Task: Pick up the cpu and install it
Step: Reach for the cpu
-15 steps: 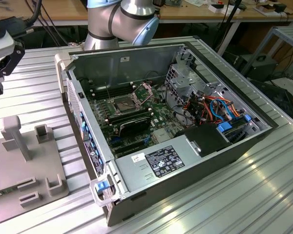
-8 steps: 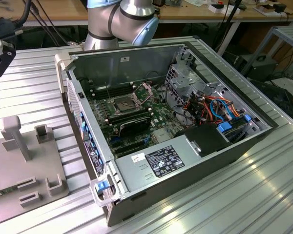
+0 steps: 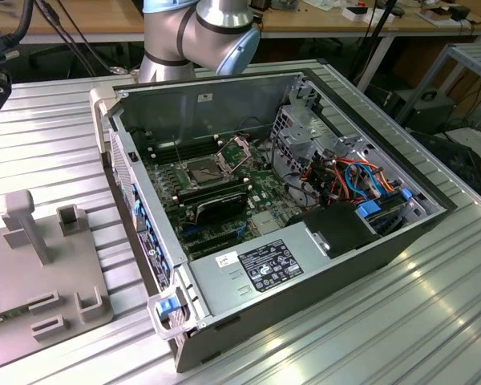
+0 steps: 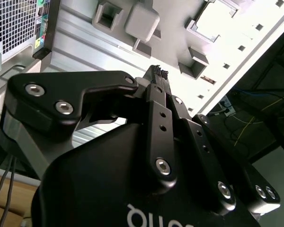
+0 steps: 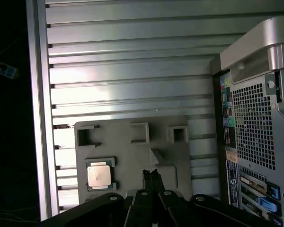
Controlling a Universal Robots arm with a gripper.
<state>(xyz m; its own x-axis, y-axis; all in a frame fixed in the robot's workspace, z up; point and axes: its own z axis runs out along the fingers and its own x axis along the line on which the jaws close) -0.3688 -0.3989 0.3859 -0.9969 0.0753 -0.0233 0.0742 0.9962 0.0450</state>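
1. Ribbed silver desk [image 3: 48,152] under everything, with wooden benches and cables far behind.
2. On the desk, a big open computer case [image 3: 280,241], lying flat with its inside showing.
3. Just beside the computer case, a grey tray [image 5: 132,156] with little pockets and pegs.
4. cpu [image 5: 100,176]: lying flat in one pocket of that tray, outside the computer case, not picked up yet.
5. Inside the computer case, a square socket [image 3: 202,170] on the green board, with its metal flap [image 3: 237,151] tipped up. Looks ready and most likely empty, though hard to be sure.
6. By the look of it, none of the real work done so far. Picking up and putting in both left to do.
7. arm [image 3: 200,32]: fat silver and blue joint behind the far wall of the computer case, going up out of the exterior view.
8. Jaws in both wrist views: pinched together, tips touching, nothing held between them.
9. Jaws hanging high over the tray, beside the computer case and not over it. Pointing down at the tray, well apart from the cpu and aimed a little to one side of it.
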